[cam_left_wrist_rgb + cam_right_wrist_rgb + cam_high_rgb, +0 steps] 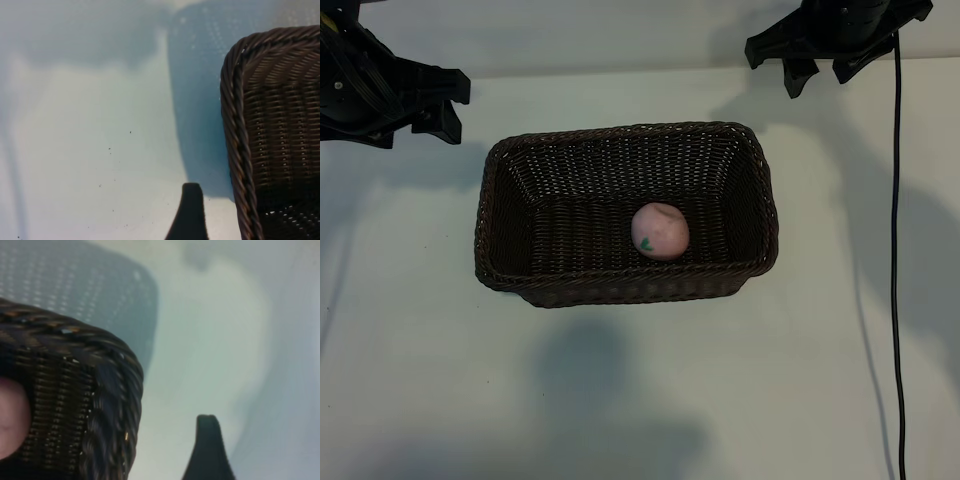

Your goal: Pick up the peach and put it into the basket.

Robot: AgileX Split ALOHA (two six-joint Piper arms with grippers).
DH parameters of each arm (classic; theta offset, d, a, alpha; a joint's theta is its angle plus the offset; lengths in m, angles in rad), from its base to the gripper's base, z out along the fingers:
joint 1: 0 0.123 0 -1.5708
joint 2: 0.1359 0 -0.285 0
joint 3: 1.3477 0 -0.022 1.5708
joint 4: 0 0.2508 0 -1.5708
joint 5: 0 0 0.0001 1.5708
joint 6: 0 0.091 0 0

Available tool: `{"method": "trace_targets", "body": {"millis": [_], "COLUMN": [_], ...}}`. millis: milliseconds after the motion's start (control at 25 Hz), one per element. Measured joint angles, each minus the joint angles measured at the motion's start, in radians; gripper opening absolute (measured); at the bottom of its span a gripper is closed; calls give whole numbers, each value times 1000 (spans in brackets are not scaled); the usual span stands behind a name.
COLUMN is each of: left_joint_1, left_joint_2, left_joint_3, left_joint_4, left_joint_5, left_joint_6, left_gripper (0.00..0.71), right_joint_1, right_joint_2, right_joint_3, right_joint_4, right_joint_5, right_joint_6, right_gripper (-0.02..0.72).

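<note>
A pale white worktop [620,400] fills the frame, crossed by soft grey shadows at lower centre and along both sides. A thin black cable [897,250] runs from the upper right down the right edge of the frame.

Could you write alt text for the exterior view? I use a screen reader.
A pale-pink peach lies inside a dark wicker basket on a white table. The left gripper and right gripper hang open, empty, at the far corners.
</note>
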Motion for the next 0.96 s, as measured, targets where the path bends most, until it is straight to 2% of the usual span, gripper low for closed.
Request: {"method": "trace_targets", "body": {"millis": [480,960], "left_joint_1": [0,0], "left_joint_2": [0,0], "left_joint_3": [0,0], "left_joint_4": [0,0], "left_joint_5": [0,1], "left_joint_6": [1,1], "left_gripper": [599,599], "right_joint_1": [0,0], "right_joint_2": [0,0], "right_joint_3": [0,0], "right_joint_4": [0,1], "right_joint_5": [0,0], "right_joint_6": [0,0], "right_gripper": [476,385]}}
